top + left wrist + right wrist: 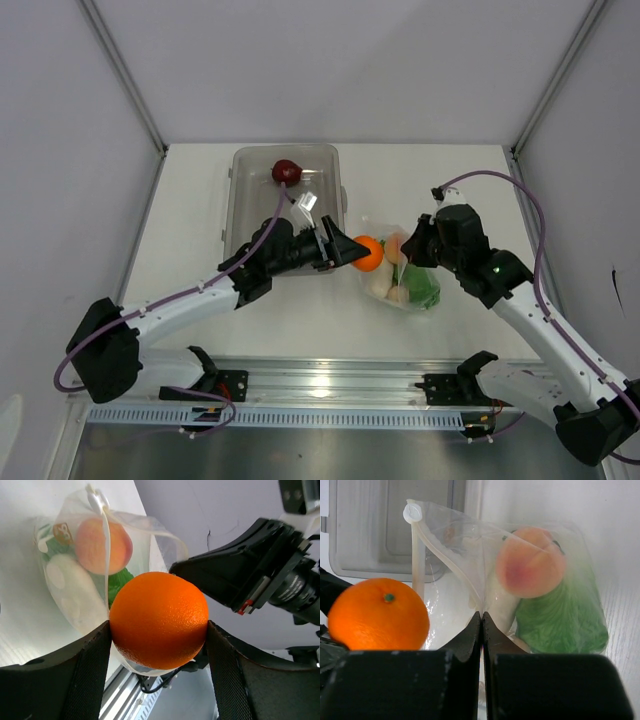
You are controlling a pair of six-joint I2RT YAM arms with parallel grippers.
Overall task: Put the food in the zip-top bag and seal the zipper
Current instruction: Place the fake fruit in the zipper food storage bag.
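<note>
Gripping the orange [159,619] between both fingers of the left claw [356,251], clear of the surface [190,250], right at the 9 o'clock side of the zip-top bag [457,540] in the top view. Pinching the bag's upper film with the right claw [482,622], fingers clenched flat together on the plastic, holding that edge up with the mouth agape toward the orange. Along the mouth, the zipper [418,555] as a pale strip, unsealed, ending in a small round tab [412,514] at 11 o'clock in the right wrist view.

Inside the bag already: peach-coloured fruit [530,562] uppermost, green lettuce [560,625] below it toward 5 o'clock, white radish [75,590] alongside. Not yet inside: the orange, at the rim, touching it or just short of it, impossible to tell which.

At 10 o'clock from the bag, a grey translucent tray [250,200] on the surface, with the dark red bulb [286,171] lying in its far end, toward 12 o'clock.
</note>
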